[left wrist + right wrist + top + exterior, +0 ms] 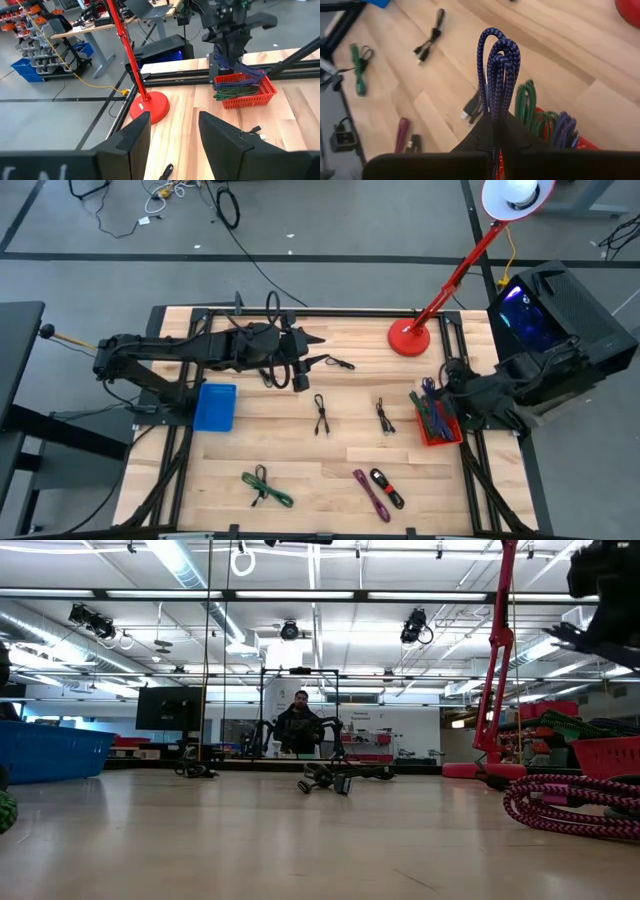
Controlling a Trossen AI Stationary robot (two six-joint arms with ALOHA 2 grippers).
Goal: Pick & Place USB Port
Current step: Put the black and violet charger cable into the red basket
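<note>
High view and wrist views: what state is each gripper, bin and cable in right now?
Left gripper: jaws open, empty, above the table's far side.
Right gripper: jaws shut on the blue braided cable, over the red basket.
Red basket: holds several coiled cables.
Blue bin: on the table near the left arm; contents not visible.
Green cable: loose on the table.

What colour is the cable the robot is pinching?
Blue cable, braided, clearest in the right wrist view.

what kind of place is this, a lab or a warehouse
Most likely a robotics lab or workshop: a wooden workbench with mounted arms, ceiling ducting, and shelving racks on an open concrete floor.
</note>
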